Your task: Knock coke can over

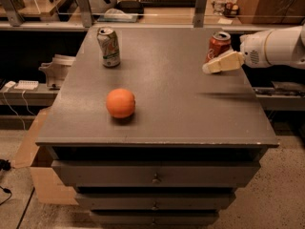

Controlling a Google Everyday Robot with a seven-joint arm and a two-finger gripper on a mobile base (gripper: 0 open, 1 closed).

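Observation:
The red coke can (pixel 218 44) stands upright near the right edge of the dark cabinet top (pixel 167 89). My gripper (pixel 209 68) reaches in from the right on a white arm. Its cream fingers (pixel 224 62) are in front of the lower part of the can but do not touch it. The can's base is hidden behind the fingers.
A white-and-green drink can (pixel 108 46) stands at the far left of the top. An orange (pixel 120 103) sits left of the middle, near the front. Shelving and clutter (pixel 143 8) run behind the cabinet. A cardboard box (pixel 35 166) stands on the floor at the left.

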